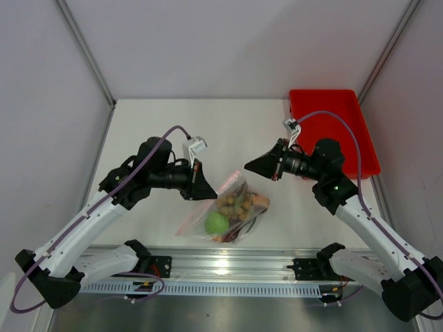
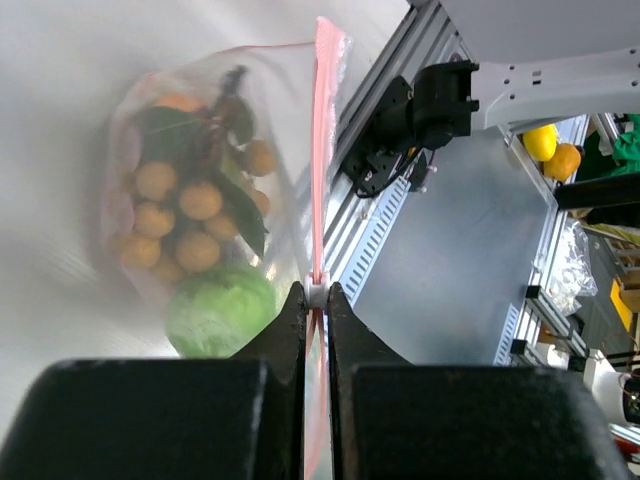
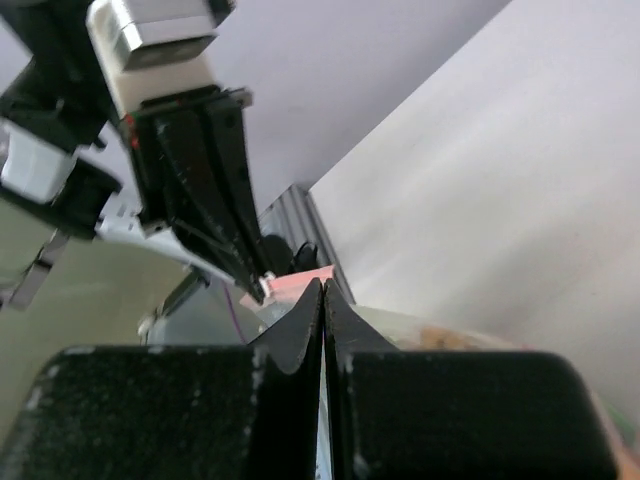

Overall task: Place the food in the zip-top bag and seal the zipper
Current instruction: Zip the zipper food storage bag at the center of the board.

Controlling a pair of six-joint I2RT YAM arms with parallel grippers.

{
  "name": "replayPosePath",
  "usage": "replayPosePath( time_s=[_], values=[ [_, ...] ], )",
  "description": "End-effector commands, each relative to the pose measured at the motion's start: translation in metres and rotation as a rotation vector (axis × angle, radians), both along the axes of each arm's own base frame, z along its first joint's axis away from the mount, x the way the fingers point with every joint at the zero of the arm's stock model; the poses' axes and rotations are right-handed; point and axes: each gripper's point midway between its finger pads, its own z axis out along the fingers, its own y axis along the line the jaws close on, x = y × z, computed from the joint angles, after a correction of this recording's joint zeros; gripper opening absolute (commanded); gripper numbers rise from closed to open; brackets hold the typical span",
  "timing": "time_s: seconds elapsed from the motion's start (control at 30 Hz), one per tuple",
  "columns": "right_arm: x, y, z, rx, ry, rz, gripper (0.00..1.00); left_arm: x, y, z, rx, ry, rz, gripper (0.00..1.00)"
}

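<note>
Roughly at the lower middle of the top view, the zip-top bag (image 1: 197, 221) hangs in the air above the white table (image 1: 159, 131), between the two arms and just above the metal rail (image 1: 228, 264). Its long axis runs on a diagonal, from the lower left by the rail up to the right.

The zipper (image 2: 322, 150) follows the bag's upper-left edge on that same slant. In the left wrist view it is a thin pinkish-red strip standing on edge, running straight up the frame away from the fingers.

The bag is clear, thin film, and it bulges with the food. A bunch of small tan round fruits (image 2: 185, 205) sits among dark leaves. Below them in that view, nearest the fingers, is a small green round fruit (image 2: 220, 310). The other pieces cannot be made out.

The left gripper (image 1: 210, 194) is clamped on the zipper partway along its length, with the strip passing between its black fingers.

The right gripper (image 1: 249, 167) sits at the bag's upper-right end, jaws pressed fully together. In its own wrist view the pink strip ends right at the fingertips. Whether any film is caught between them cannot be told.

A red tray (image 1: 367, 162) sits at the upper right of the top view, well apart from the bag.
</note>
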Motion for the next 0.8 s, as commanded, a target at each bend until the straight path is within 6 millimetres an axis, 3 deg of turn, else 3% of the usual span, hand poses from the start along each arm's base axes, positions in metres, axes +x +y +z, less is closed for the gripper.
replayPosePath(
  time_s=[0.0, 0.03, 0.17, 0.23, 0.53, 0.77],
  values=[
    [-0.033, 0.006, 0.026, 0.04, -0.172, 0.235, 0.0, -0.013, 0.006, 0.001, 0.008, 0.002, -0.027, 0.01],
    [-0.04, 0.006, 0.027, 0.038, -0.199, 0.28, 0.0, -0.014, 0.005, 0.003, -0.001, -0.001, -0.035, 0.01],
    [-0.052, 0.007, 0.019, -0.022, -0.228, 0.405, 0.57, -0.019, 0.003, 0.014, -0.04, -0.011, -0.073, 0.01],
    [-0.049, 0.008, 0.007, -0.069, -0.174, 0.417, 0.61, -0.022, 0.002, 0.022, -0.057, -0.019, -0.09, 0.01],
    [-0.027, 0.017, 0.002, -0.102, -0.206, 0.477, 0.65, -0.027, 0.0, 0.029, -0.084, -0.015, -0.124, 0.01],
    [-0.046, 0.034, 0.006, -0.087, -0.218, 0.646, 0.61, -0.029, -0.002, 0.032, -0.092, -0.01, -0.137, 0.01]
  ],
)
